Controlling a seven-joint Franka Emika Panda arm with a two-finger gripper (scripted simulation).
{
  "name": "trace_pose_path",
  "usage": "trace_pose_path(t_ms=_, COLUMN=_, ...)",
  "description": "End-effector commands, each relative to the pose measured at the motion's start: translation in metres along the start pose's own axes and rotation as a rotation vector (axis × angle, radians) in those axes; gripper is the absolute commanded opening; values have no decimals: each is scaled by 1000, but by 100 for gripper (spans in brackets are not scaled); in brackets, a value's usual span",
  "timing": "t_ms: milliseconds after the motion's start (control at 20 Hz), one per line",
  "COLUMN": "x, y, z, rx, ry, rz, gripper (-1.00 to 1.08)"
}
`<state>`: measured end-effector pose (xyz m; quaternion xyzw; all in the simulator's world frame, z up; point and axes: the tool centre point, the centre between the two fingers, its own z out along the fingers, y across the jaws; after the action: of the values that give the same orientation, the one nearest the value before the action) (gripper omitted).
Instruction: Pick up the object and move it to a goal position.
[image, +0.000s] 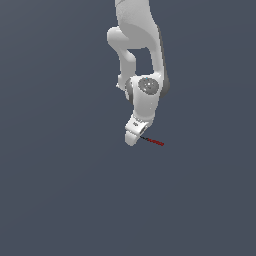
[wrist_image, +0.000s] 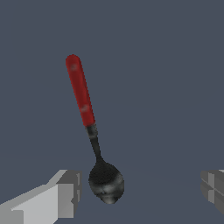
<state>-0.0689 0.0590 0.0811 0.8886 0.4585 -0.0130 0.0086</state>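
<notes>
The object is a small spoon-like stick with a red shaft and a black knobbed end. In the exterior view it lies on the dark grey floor, black end toward the arm. My gripper is just over that black end. In the wrist view my gripper is open. The black end sits between the two grey fingers, close to one and well apart from the other. The red shaft points away from the gripper. Nothing is gripped.
The white arm comes down from the top of the exterior view. The flat dark grey floor surrounds it, and no other object shows.
</notes>
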Motion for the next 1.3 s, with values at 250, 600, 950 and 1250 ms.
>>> trace_pose_path(t_ms=250, x=12, y=-31, z=13, rx=-1, ry=19, rz=-228, gripper=100)
trace_pose_path(t_ms=600, x=17, y=-46, z=19, rx=-2, ry=30, rz=-334, gripper=100)
trace_pose_path(t_ms=950, x=18, y=-47, z=21, rx=-2, ry=30, rz=-344, gripper=100)
trace_pose_path(t_ms=1250, x=18, y=-48, z=38, rx=-2, ry=30, rz=-347, gripper=100)
